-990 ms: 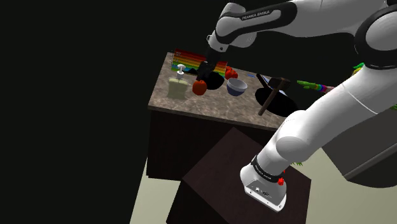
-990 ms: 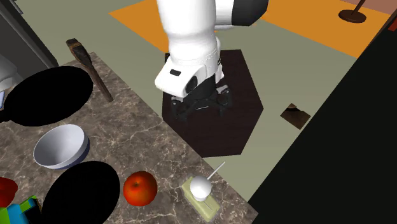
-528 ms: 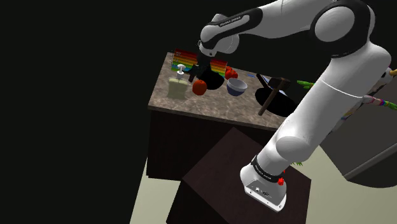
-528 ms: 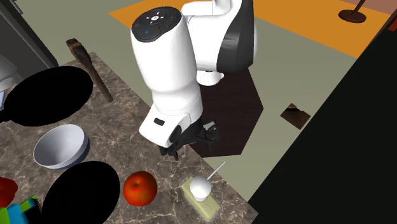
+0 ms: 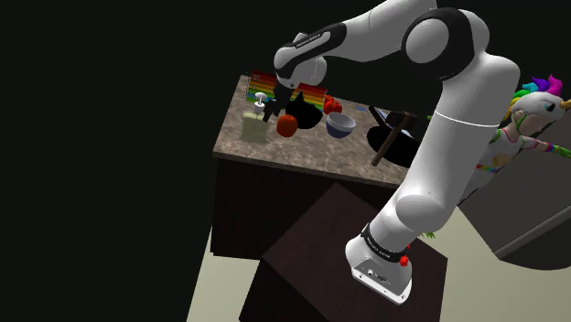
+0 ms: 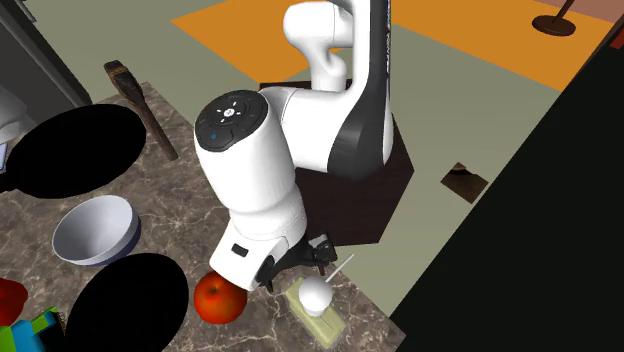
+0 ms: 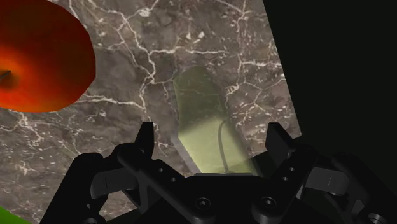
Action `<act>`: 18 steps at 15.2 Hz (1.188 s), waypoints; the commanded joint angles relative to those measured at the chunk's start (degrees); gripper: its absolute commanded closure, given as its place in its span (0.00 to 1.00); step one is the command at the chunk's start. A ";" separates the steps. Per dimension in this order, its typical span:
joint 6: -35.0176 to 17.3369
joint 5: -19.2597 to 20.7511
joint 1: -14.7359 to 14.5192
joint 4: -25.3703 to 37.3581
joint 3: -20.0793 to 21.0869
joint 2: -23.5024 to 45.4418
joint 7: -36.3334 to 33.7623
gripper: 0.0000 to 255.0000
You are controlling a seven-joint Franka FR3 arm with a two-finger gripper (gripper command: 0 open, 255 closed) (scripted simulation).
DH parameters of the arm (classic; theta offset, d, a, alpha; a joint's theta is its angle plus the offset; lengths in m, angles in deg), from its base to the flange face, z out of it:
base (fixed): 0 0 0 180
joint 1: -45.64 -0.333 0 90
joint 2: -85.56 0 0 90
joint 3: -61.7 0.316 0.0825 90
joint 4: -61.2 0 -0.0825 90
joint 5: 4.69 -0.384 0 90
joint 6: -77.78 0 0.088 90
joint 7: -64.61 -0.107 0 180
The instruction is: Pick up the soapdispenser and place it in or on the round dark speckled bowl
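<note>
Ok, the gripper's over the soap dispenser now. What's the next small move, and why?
Probably lower straight down with the fingers open. In the wrist view the open gripper hangs above the pale green soap dispenser, which lies between the fingers but untouched, so closing now would likely catch nothing. The red apple sits close beside it, so avoid drifting that way.

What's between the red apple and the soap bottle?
Nothing but bare marbled countertop lies between the apple and the soap dispenser; the wrist view shows that stretch plainly.
</note>
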 commanded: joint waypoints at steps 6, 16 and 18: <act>-2.73 -1.51 0.18 -0.14 0.62 2.69 1.12 0.00; -2.70 -1.51 0.19 -0.10 0.62 2.71 1.12 1.00; -2.69 -1.51 0.20 -0.08 0.61 2.72 1.13 1.00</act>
